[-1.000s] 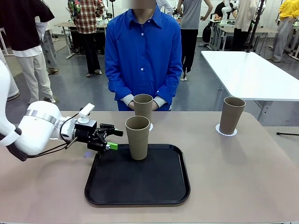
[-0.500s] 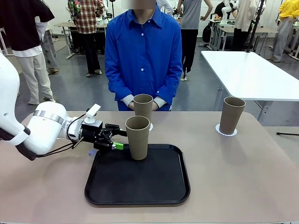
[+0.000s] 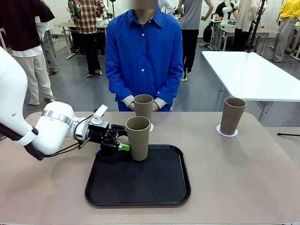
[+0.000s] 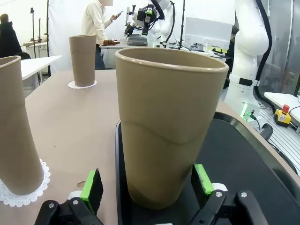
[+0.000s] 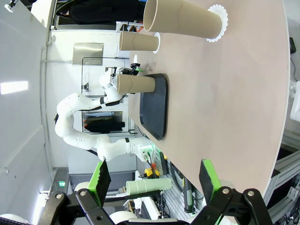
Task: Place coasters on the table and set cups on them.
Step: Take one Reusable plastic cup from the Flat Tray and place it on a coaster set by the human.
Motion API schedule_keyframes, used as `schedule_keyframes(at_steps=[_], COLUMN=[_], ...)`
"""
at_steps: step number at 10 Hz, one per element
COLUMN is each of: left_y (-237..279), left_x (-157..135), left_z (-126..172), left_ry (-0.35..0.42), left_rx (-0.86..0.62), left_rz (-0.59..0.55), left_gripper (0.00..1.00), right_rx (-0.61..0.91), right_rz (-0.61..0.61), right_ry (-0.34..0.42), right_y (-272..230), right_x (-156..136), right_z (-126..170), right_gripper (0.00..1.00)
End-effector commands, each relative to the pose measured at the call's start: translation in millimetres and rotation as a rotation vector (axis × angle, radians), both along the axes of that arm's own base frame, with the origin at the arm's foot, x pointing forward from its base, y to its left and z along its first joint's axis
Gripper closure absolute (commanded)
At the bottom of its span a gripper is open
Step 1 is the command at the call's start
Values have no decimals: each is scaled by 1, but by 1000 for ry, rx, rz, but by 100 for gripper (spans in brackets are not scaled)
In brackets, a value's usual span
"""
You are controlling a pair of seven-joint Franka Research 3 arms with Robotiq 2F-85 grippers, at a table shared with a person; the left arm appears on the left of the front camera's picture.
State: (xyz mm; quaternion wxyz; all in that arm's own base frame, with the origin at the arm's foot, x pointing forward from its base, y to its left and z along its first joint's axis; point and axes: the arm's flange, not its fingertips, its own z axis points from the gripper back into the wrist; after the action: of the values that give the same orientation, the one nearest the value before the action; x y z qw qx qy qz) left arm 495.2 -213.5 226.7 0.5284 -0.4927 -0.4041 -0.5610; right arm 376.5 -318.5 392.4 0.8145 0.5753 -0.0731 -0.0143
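From my station I saw the left gripper (image 3: 123,140) reaching in from nine o'clock, low over the table (image 3: 234,173), its jaws standing apart on either side of the base of the near cup (image 3: 138,138). In the left wrist view the green pads (image 4: 92,190) flanked that cup (image 4: 165,126) near its foot, with a sliver of gap on each side, so I could not tell whether either pad was touching it; nothing was clamped. The cup stood upright on the black tray (image 3: 140,183), at the tray's twelve o'clock edge. Just beyond it, at twelve o'clock from the tray, a second cup (image 3: 143,108) stood upright on a coaster (image 3: 151,127), close in front of the person (image 3: 143,56) in the blue shirt, whose hands were held together behind it. A third cup (image 3: 232,115) stood upright on its own coaster (image 3: 226,133) out at two o'clock from the tray, well apart from the others. The right gripper (image 5: 154,180) hung clear of the table with its fingers spread wide and nothing between them; its camera looked along the table edge, with the third cup (image 5: 183,20) nearest to it and the tray (image 5: 154,105) farther off. A white table (image 3: 253,75) stood behind at one o'clock.
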Motion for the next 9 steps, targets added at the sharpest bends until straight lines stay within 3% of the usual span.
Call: schedule_keyframes(at_steps=[1, 9], left_y=[-11, -41], left_x=[3, -9], left_z=[0, -5], left_ry=[13, 5], left_rx=[3, 20], left_rz=[20, -52], left_gripper=[0, 0], right_rx=[-2, -2], right_rz=[-3, -3], right_ry=[7, 7], right_y=[0, 0], right_x=[0, 0], right_z=[1, 1], right_gripper=[0, 0])
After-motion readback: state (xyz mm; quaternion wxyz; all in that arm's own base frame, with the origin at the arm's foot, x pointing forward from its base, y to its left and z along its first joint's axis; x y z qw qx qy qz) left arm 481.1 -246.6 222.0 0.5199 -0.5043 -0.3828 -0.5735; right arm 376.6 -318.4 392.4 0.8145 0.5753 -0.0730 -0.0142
